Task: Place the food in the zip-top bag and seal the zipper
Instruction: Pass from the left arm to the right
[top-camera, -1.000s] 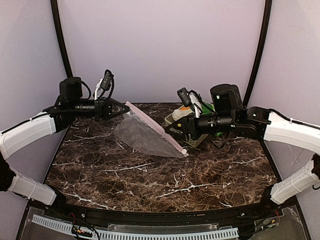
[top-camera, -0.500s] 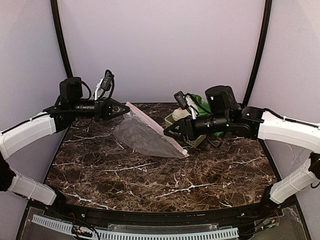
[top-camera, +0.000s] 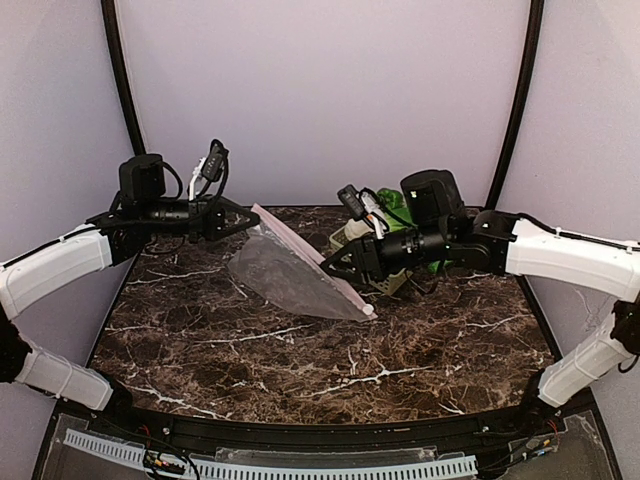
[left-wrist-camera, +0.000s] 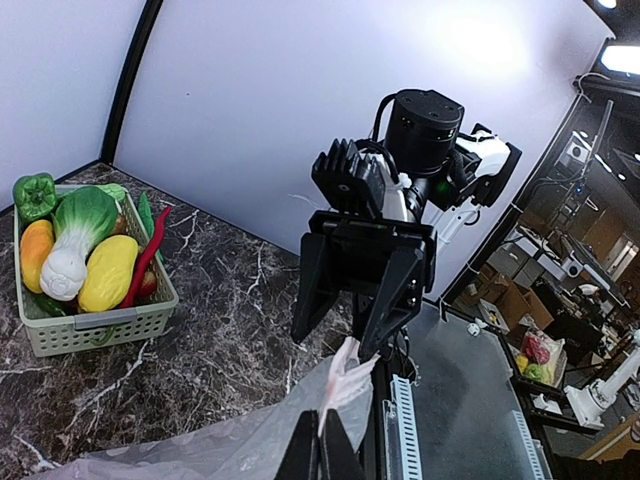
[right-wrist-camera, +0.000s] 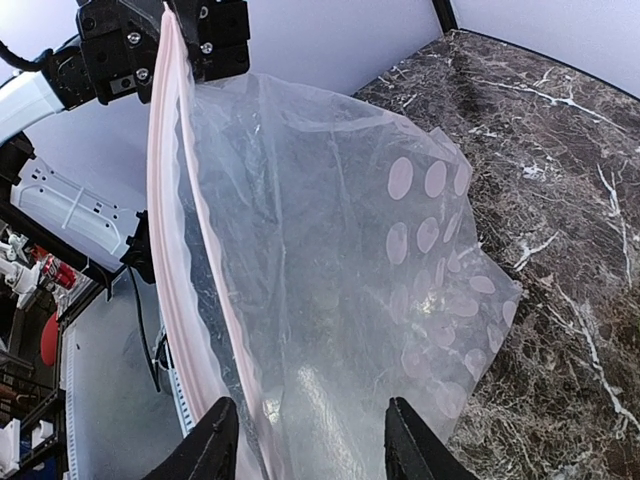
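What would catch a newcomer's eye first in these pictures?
A clear dotted zip-top bag is held up mid-table, pinched at its pink zipper by the left end effector. The right end effector sits open partway down its zipper edge. Behind stands a green basket of toy vegetables.

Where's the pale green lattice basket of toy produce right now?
The pale green lattice basket sits far-side, right of centre in the top view, partly hidden behind the right gripper.

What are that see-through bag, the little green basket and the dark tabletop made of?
The zip-top bag looks like thin glossy clear plastic film: it sags and wrinkles. The basket seems rigid pale green plastic, moulded in a lattice. The tabletop looks like dark white-veined marble, possibly only a print.
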